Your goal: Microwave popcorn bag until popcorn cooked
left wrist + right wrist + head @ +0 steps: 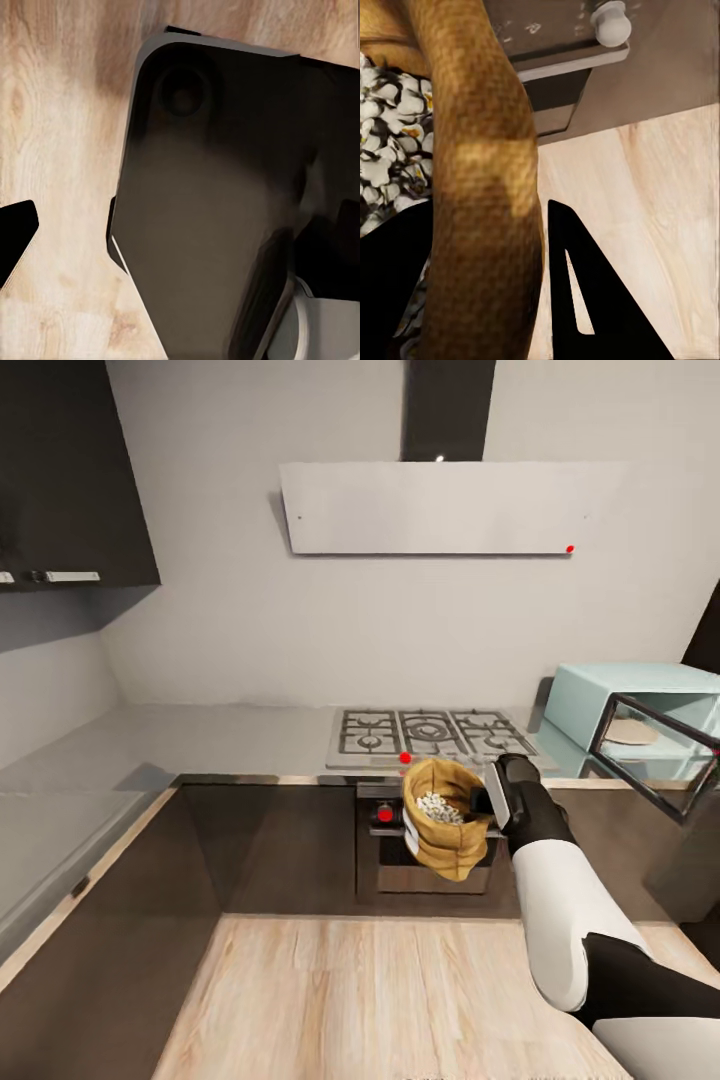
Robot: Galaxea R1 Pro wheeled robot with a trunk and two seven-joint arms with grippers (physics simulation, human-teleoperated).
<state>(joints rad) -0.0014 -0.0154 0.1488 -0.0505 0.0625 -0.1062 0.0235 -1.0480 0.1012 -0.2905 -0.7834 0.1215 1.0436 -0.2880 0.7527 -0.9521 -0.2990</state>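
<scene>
My right gripper (490, 800) is shut on the rolled rim of the tan popcorn bag (445, 830), holding it in the air in front of the oven, just below the hob's front edge. Whitish popcorn (437, 807) lies heaped inside the bag. In the right wrist view the bag's rim (484, 150) runs between the two black fingers, with the popcorn (386, 135) beside it. The mint-blue microwave (640, 700) stands on the grey countertop (200, 735) at the right, its door (655, 760) swung open. My left gripper (180, 232) is open over the wood floor, close to my dark base.
The gas hob (430, 735) sits between the bag and the wall, under a flat grey hood (430, 508). The oven (390, 850) has a white knob (611, 22). Dark cabinets (70, 470) hang at the upper left. Wood floor (380, 1000) lies before the cabinets.
</scene>
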